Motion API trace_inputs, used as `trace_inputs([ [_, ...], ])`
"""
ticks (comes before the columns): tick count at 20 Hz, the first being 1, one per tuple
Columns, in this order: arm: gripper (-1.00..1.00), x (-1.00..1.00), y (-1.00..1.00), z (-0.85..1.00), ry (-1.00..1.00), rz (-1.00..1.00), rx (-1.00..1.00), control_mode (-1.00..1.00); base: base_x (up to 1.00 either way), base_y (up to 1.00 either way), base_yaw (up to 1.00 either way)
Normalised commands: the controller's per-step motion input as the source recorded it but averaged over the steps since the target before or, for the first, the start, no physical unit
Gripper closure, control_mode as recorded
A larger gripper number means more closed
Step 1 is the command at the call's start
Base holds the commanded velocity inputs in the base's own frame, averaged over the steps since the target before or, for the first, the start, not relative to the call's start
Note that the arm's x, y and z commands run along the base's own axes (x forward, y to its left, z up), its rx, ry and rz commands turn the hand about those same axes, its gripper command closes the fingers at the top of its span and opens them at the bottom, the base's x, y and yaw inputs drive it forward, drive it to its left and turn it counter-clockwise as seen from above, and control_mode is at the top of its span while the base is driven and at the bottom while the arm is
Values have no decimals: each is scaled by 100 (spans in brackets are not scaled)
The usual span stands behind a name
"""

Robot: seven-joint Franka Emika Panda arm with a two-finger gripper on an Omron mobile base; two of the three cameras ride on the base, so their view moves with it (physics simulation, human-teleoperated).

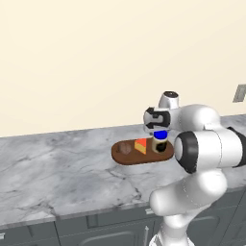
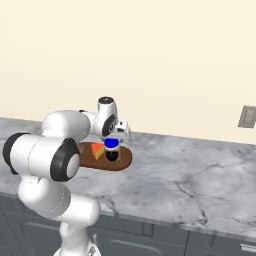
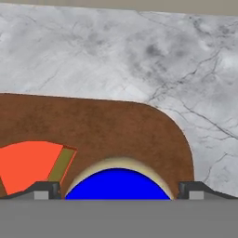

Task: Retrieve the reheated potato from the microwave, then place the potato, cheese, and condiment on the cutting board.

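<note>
Left base view: potato (image 1: 125,148), cheese (image 1: 141,146) and condiment (image 1: 159,141) are all seen sitting on the cutting board (image 1: 139,157) on the marble counter (image 1: 57,168). Right base view: gripper (image 2: 112,143) is parked right over the condiment's blue cap. Hand view: jaws are spread wide either side of the cap, nothing pinched.

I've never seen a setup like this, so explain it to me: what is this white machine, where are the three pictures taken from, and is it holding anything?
It's a rendered kitchen. The white robot arm ends in a gripper. Two cameras sit behind it, left and right; the third rides on the hand, looking down. On the marble counter lies a cutting board carrying the potato, cheese and condiment. The jaws stand open on either side of the bottle's blue cap, so it looks unheld.
</note>
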Motion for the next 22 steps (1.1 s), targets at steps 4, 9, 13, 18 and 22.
trace_inputs([
  [4, -100, 22, 5, -25, -7, 4, 5, -100, 0, 0, 0],
  [9, -100, 17, 0, 2, -1, 0, 3, -100, 0, 0, 0],
  [13, -100, 13, 0, 31, 0, 0, 2, -100, 0, 0, 0],
  [18, -100, -7, 3, 44, 0, 0, 0, -100, 0, 0, 0],
  [22, -100, -43, 0, 24, 0, 7, -2, -100, 0, 0, 0],
])
